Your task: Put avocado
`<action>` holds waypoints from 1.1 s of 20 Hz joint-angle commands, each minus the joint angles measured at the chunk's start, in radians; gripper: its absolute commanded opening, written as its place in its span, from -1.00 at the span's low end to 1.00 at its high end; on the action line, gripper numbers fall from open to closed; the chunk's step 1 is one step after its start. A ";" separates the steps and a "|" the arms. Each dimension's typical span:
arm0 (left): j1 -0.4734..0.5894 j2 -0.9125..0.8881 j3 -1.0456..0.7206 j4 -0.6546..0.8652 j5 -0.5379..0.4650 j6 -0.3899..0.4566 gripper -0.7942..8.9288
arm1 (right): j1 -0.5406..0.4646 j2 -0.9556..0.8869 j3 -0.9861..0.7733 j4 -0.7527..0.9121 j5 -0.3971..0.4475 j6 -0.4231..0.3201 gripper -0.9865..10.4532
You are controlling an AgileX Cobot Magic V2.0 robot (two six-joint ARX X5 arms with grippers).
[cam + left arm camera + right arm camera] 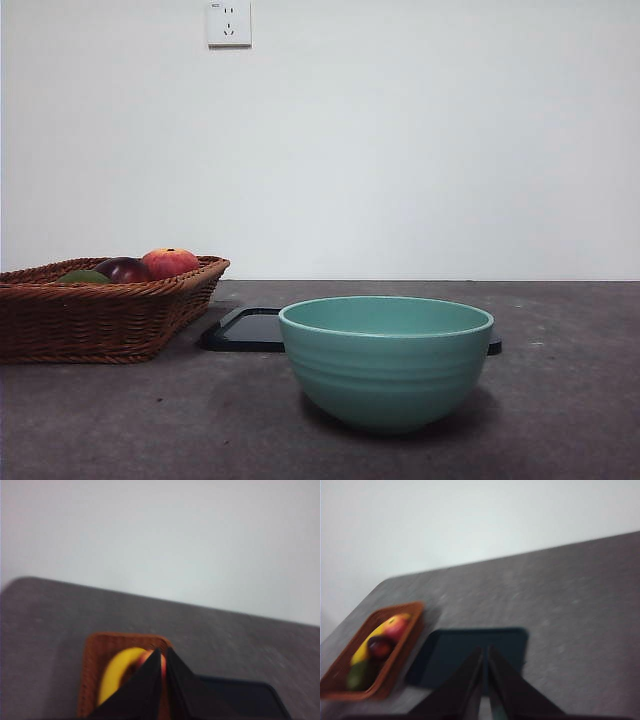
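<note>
Avocado (84,277) sits in the wicker basket (100,320) at the end nearest the camera side in front view, mostly hidden by the rim; right wrist view shows it at the basket's near end, touching or just beside the maroon fruit (124,269), w/ the peach-like fruit (170,263) and a banana (370,642) further along. Looks rounded, dull-skinned, prob firm and light-ish, not slippery; likely fake or real, can't tell. Best hold imo: jaws across its widest part from above, since basket wall and the maroon fruit crowd two sides. Left gripper (162,655) closed, empty, held high, short of the basket on the robot's side. Right gripper (485,652) also closed, empty, held high, short of the dark tray (245,328). Neither shows in front view. Teal bowl (386,360) stands in front of the tray, well apart from the basket. Table (560,400) wide open to the bowl's other side and in front; basket rim is the main edge to clear on lift-out. Destination not stated in task; bowl or tray both reachable.
</note>
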 commanded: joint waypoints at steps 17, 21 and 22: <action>-0.141 0.037 0.079 -0.263 0.287 0.266 -0.80 | 0.216 0.077 0.111 -0.293 -0.047 -0.230 -0.81; -0.141 0.037 0.079 -0.330 0.305 0.255 -0.78 | 0.216 0.074 0.111 -0.317 -0.047 -0.260 -0.81; -0.142 0.037 0.079 -0.342 0.322 0.256 -0.78 | 0.216 0.074 0.111 -0.317 -0.047 -0.262 -0.80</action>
